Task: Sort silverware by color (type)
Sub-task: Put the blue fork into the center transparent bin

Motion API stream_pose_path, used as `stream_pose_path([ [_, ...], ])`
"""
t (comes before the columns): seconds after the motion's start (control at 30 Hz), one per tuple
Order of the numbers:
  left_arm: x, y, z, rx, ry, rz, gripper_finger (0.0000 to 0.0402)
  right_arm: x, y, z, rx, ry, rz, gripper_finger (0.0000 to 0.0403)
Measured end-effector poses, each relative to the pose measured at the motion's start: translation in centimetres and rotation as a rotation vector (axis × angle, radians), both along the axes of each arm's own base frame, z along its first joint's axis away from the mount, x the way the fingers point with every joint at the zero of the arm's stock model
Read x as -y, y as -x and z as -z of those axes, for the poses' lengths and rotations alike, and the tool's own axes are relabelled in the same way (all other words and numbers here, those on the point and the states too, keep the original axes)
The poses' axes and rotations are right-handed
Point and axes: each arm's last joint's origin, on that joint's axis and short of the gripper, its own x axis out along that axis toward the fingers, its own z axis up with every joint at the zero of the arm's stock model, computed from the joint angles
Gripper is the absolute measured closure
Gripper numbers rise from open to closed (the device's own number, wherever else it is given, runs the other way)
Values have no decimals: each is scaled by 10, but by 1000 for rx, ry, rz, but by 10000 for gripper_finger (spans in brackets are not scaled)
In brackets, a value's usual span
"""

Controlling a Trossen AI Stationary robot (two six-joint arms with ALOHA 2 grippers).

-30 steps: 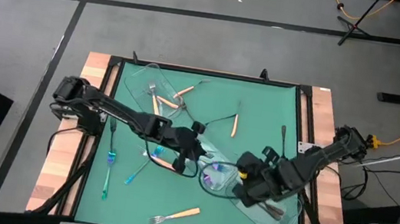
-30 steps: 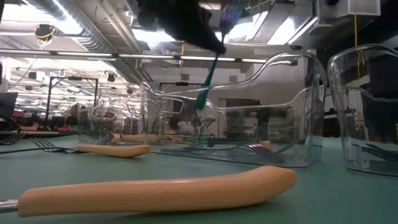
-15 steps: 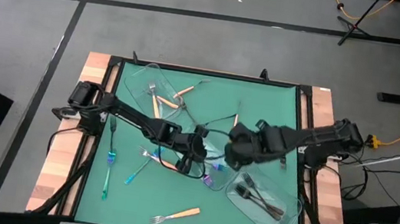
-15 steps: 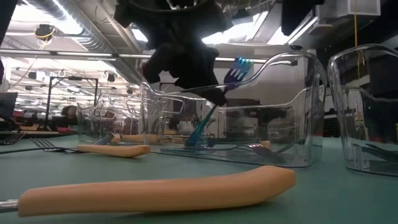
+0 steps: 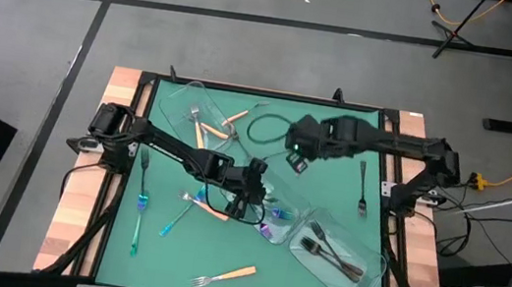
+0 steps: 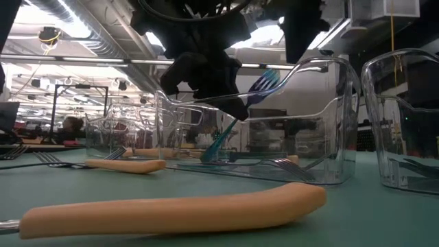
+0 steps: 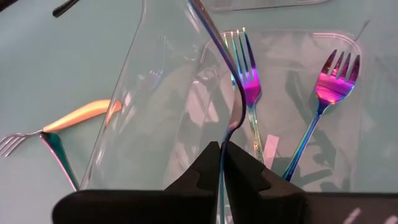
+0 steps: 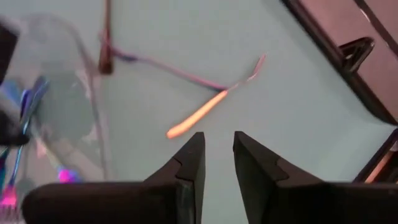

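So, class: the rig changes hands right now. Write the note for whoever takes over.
Left gripper: shut on a blue fork, tilted in the middle tray.
Right gripper: open, empty, over the mat's back middle.
Done: orange forks in the back-left tray; dark forks in the front-right tray; blue ones in the middle tray.
Left: release the held fork; loose on the mat are a dark fork, several orange-handled pieces and blue pieces at the left.
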Motion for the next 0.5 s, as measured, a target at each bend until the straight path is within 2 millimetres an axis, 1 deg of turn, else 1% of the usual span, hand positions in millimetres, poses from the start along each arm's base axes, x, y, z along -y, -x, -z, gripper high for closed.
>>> stream_pose_path([
  [0.27, 0, 0, 0, 0, 4, 0, 387, 50, -2, -2, 94, 13, 133, 327],
  [0.37, 0, 0, 0, 0, 4, 0, 387, 65, 2, -2, 91, -7, 151, 327],
  [0.5, 0, 0, 0, 0, 4, -1, 386, 78, 6, -2, 88, -20, 171, 327],
])
